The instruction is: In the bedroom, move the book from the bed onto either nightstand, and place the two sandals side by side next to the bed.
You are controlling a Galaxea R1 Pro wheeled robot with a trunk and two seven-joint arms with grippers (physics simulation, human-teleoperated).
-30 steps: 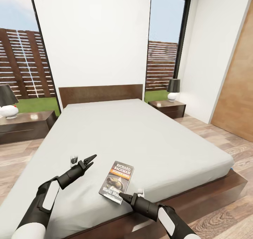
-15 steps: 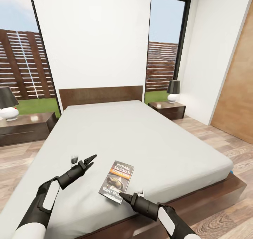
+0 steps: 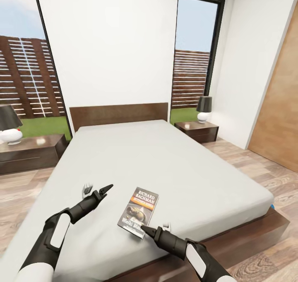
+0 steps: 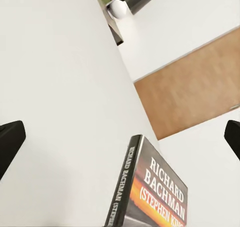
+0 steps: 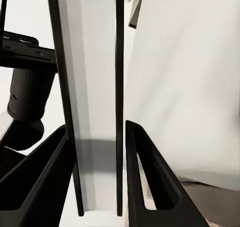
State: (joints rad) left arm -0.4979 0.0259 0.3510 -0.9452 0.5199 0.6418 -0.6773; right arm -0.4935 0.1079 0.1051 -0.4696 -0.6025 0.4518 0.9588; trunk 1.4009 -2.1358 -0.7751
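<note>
Thick grey-and-orange hardback book (image 3: 139, 212) edge-pinched in right gripper (image 3: 145, 230) jaws, liable to slip free on lifting; left gripper (image 3: 104, 190) jaws spread.

Matt pale-grey cloth on the bed (image 3: 165, 162); glossy printed paper cover on the book (image 3: 138, 212); dark polished wood on the nightstand (image 3: 196, 131); grainy plank floor (image 3: 265, 170).

one bed (image 3: 165, 166), one book (image 3: 138, 212), two nightstands (image 3: 31, 152) (image 3: 197, 131), two lamps (image 3: 9, 124) (image 3: 203, 108)
</note>
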